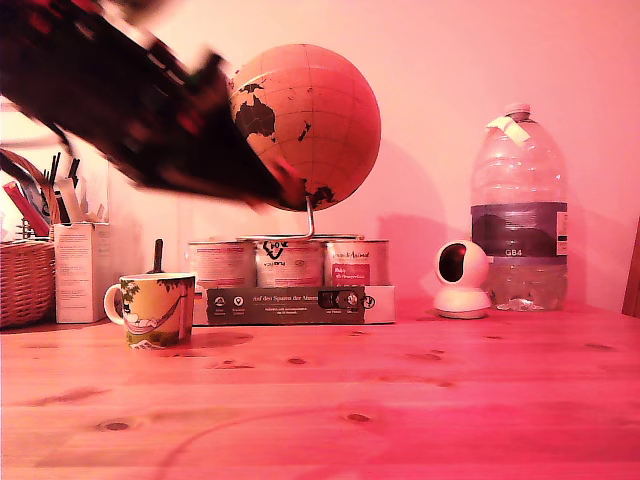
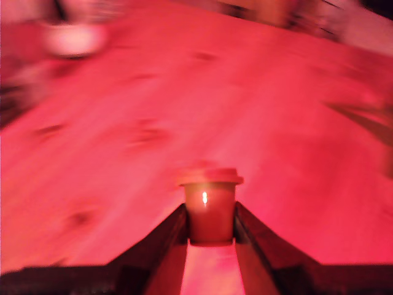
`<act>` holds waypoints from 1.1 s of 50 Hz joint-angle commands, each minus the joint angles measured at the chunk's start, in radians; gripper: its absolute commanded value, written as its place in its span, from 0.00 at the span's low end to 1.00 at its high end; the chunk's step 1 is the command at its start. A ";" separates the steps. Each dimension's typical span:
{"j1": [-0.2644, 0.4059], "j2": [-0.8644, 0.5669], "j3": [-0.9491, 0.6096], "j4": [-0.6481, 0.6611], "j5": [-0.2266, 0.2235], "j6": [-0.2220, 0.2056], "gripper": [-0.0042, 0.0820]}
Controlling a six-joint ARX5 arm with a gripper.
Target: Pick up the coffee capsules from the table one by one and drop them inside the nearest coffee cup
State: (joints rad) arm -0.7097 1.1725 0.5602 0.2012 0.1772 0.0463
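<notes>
Fingers (image 2: 210, 228) of the gripper are closed on one coffee capsule (image 2: 210, 206), rim up, held above the wooden tabletop (image 2: 258, 123). In the exterior view the blurred arm (image 1: 130, 100) hangs high over the yellowish coffee cup (image 1: 156, 309) standing at that view's left.

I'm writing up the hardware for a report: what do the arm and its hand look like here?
The arm is a dark, nearly black, bulky, motion-blurred shape with small reddish marks. In the wrist view, the hand shows two dark, straight, flat-sided fingers. A thin dark cable is discernible below the arm.
</notes>
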 commanded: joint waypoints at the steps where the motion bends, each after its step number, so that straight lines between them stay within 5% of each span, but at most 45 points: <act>1: 0.010 -0.037 -0.031 0.007 -0.019 -0.031 0.13; 12: 0.050 -0.166 -0.099 0.001 -0.101 -0.104 0.13; 22: 0.076 -0.280 -0.172 -0.014 -0.226 -0.164 0.13; 39: 0.131 -0.449 -0.215 -0.148 -0.424 -0.204 0.13; 55: 0.214 -0.513 -0.215 -0.209 -0.408 -0.205 0.13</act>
State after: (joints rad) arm -0.5053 0.6563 0.3676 -0.0116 -0.2424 -0.1539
